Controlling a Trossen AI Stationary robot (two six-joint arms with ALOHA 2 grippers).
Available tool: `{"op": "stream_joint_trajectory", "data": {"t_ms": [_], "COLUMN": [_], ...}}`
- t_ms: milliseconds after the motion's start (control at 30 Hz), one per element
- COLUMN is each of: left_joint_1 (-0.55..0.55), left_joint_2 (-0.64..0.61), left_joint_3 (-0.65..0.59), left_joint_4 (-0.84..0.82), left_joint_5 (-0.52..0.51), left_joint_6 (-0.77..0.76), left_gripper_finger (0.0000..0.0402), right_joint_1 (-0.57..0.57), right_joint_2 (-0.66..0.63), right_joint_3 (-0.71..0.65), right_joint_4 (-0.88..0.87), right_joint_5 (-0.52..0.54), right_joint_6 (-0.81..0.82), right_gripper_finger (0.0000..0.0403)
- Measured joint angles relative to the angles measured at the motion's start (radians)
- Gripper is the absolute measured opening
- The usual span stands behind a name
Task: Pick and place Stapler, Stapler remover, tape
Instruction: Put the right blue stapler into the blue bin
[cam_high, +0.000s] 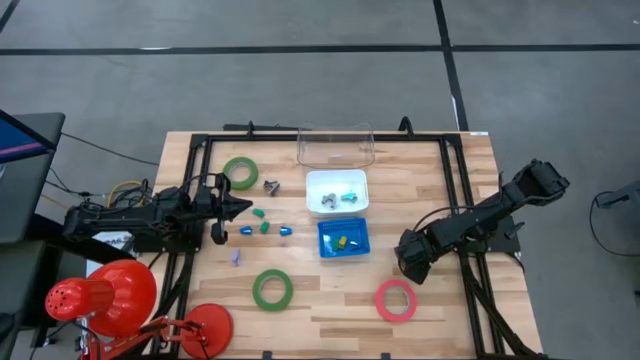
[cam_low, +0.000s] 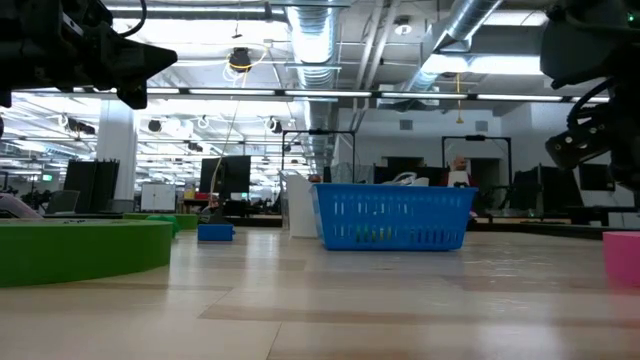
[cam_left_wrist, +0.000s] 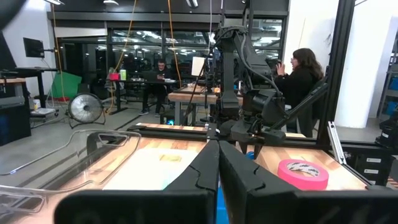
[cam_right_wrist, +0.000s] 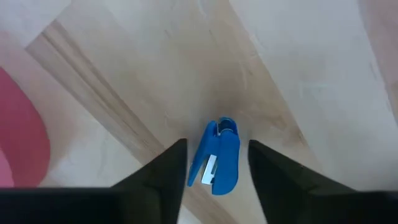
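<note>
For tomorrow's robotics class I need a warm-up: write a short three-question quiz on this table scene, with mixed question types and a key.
1. True or false: the pink tape ring lies inside the blue basket.
2. Which gripper has a small blue stapler between its fingers? A) left gripper B) right gripper
3. Fill in: the number of green tape rings on the table is ___.

Key
1. False; it lies on the bare wood near the right arm.
2. B; the right gripper's fingers stand on either side of the stapler, apart from it, while the left gripper is shut and empty.
3. Two: one near the far edge, one near the front.
</note>
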Motion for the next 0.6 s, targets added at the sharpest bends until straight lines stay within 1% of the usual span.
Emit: {"op": "stream_joint_trajectory", "data": {"t_ms": [133,267,400,600], "left_joint_1": [0.000,0.000,0.000,0.000], "left_joint_2": [0.000,0.000,0.000,0.000], "left_joint_3": [0.000,0.000,0.000,0.000], "left_joint_4": [0.000,0.000,0.000,0.000], "left_joint_5": [0.000,0.000,0.000,0.000], "left_joint_6": [0.000,0.000,0.000,0.000], "left_gripper_finger": [0.0003,0.0003,0.0003,0.0003], "right_joint_1": [0.000,0.000,0.000,-0.002], "right_joint_2": [0.000,0.000,0.000,-0.001], "right_joint_3": [0.000,0.000,0.000,0.016], "right_joint_4": [0.029,0.064,0.079,0.063], "right_joint_5": [0.000,0.000,-0.001,0.000], "right_joint_6": [0.000,0.000,0.000,-0.015], "right_gripper_finger": [0.0107,0.0077,0.0064,0.0062]}}
